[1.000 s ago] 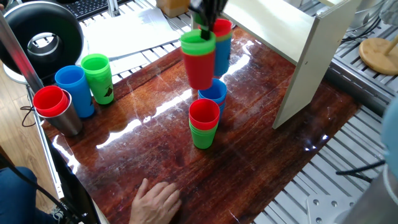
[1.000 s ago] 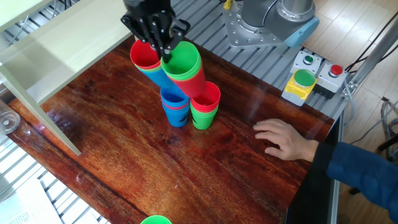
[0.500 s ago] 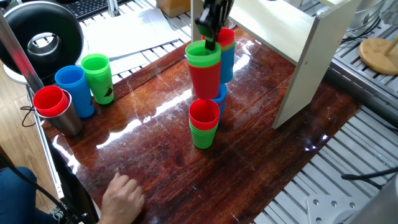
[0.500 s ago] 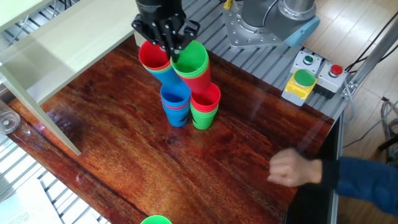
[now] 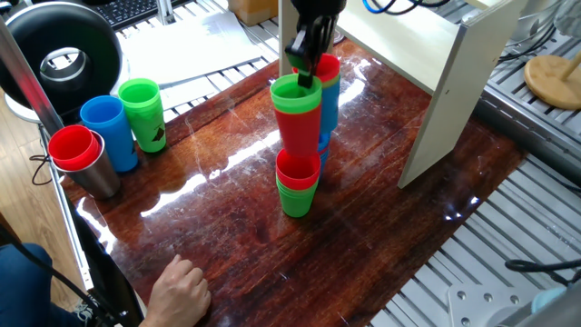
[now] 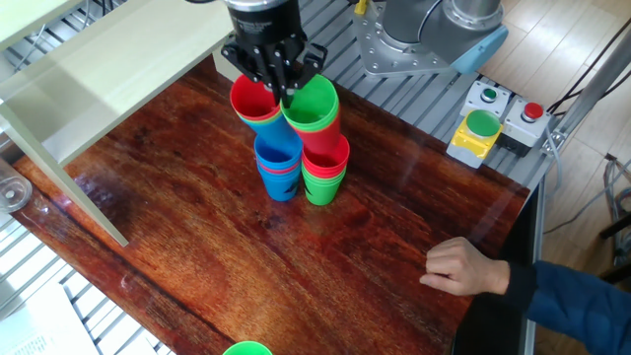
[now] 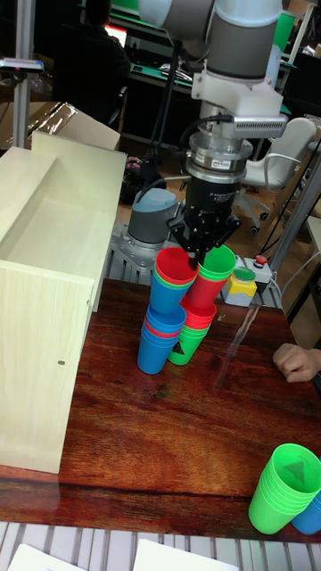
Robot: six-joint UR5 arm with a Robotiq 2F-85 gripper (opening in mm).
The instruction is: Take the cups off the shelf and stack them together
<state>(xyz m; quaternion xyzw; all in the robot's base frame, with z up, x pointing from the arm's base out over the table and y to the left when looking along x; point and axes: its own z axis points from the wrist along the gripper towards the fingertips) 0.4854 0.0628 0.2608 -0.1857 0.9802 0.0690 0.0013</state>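
I have the gripper pinched on the touching rims of two cup stacks at once, one finger down inside each: a green-topped stack and a red-topped stack. The other fixed view shows this best, looking into both open mouths.

Under them on the table stand two more stacks. The red-and-green stack sits right below the green-topped one; from one fixed view the held stack's red base seems to enter its mouth, but I cannot tell if they touch. The blue stack shows plainly in the other fixed view at 9 o'clock of the red-and-green one, while in one fixed view it is almost wholly hidden behind the held cups.

The shelf stands at 9 o'clock of the cups in the tall view, with no cup visible on it.

Only one fixed view shows the group at the table's 9 o'clock edge: a green cup, a blue cup and a red cup sitting in a grey tumbler. The tall view shows a green stack at 5 o'clock. A person's hand rests on the table edge.
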